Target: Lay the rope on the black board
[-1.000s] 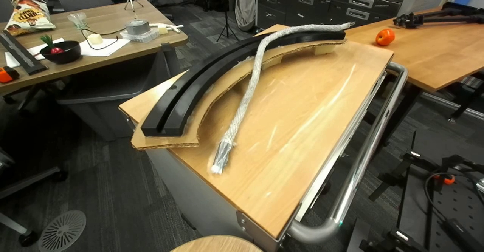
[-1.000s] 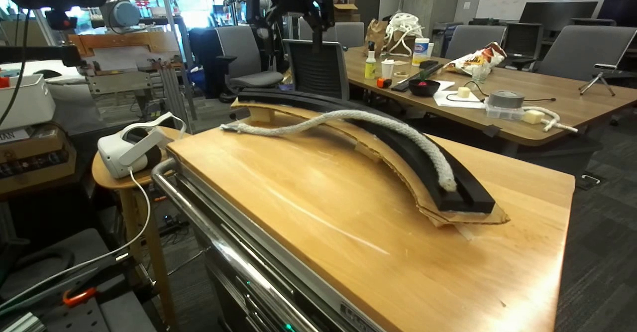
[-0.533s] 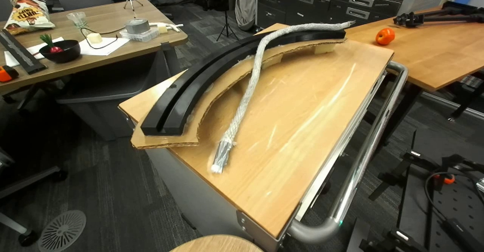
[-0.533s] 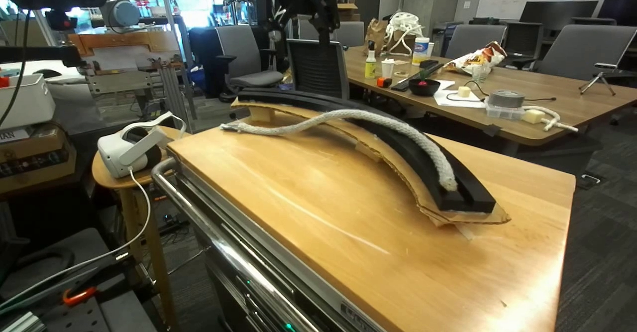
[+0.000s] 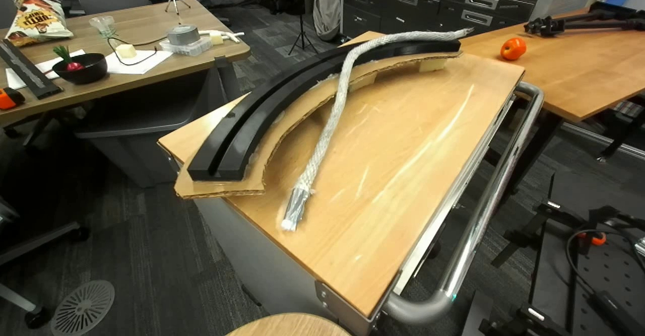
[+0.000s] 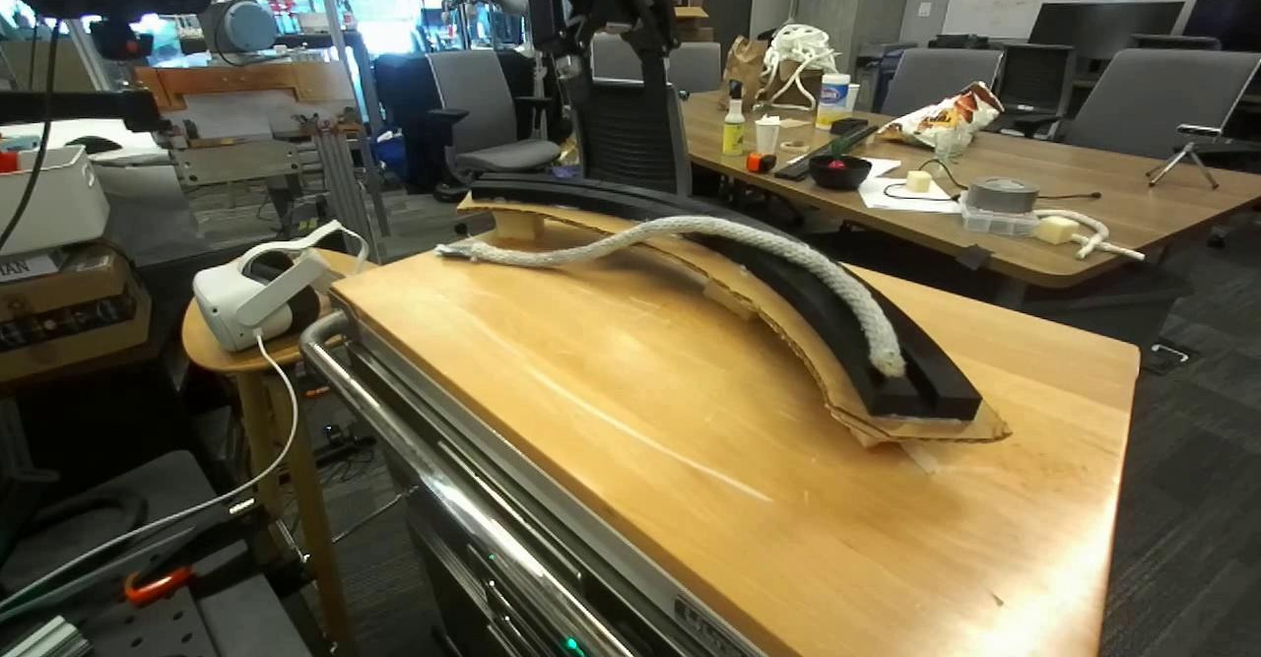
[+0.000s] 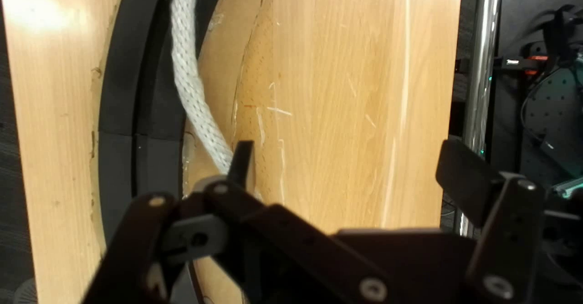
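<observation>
The pale braided rope (image 5: 337, 109) lies partly along the black board (image 5: 237, 149) and partly off it. In an exterior view, one rope end (image 6: 884, 357) rests on the ridged arc near its end, beside the groove. From there the rope (image 6: 680, 229) crosses the inner edge, and its taped end lies on the tan tabletop. My gripper (image 7: 346, 162) stands open above the table, nothing between its fingers. In the wrist view the rope (image 7: 186, 67) runs off the board (image 7: 118, 103) and passes behind the left finger (image 7: 241, 160), which hides its lower part.
Cardboard (image 5: 297, 124) under the board sticks out past its inner edge, propped on small blocks. A metal rail (image 5: 468, 240) runs along the cart's side. A wooden table holds a tomato (image 5: 513, 49); a brown table (image 6: 1162, 194) carries clutter. A white headset (image 6: 261, 293) sits on a stool.
In an exterior view my gripper has shifted a little to the right and turned slightly. The rope and the board have stayed put.
</observation>
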Robot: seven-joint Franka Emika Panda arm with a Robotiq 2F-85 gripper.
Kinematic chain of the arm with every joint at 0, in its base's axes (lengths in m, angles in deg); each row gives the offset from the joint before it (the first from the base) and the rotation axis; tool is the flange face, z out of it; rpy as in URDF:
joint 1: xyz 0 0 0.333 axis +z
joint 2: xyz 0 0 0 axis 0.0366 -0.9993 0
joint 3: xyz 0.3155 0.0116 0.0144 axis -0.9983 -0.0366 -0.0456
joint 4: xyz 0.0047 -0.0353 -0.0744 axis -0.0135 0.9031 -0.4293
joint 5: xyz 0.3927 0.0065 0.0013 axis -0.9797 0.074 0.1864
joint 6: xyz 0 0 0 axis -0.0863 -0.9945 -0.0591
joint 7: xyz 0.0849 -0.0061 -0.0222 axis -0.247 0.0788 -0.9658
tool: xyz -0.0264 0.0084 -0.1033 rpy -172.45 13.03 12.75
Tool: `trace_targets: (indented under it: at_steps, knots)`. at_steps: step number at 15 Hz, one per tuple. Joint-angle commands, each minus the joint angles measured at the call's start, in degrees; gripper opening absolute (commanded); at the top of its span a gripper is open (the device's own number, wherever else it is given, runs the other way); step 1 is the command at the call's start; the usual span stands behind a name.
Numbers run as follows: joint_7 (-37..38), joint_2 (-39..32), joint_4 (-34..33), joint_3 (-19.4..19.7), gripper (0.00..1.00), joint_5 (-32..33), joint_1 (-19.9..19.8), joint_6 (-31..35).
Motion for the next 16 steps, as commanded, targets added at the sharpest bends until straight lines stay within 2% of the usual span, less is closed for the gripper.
trace_targets:
  at_steps: [1, 6, 12, 13, 16]
  knots:
    - [4.9, 0.2, 0.3, -0.7, 1.0, 3.3, 1.5, 2.0]
    - [9.6, 1.2, 4.4, -3.9, 1.0, 2.5, 4.9, 9.8]
    - [20.6, 0.6, 10.4, -5.3, 1.0, 0.2, 6.7, 9.8]
    - [17.9, -0.7, 8.1, -5.3, 1.0, 1.4, 6.7, 7.9]
    - [20.1, -0.7, 9.5, -5.3, 1.0, 1.4, 6.7, 8.6]
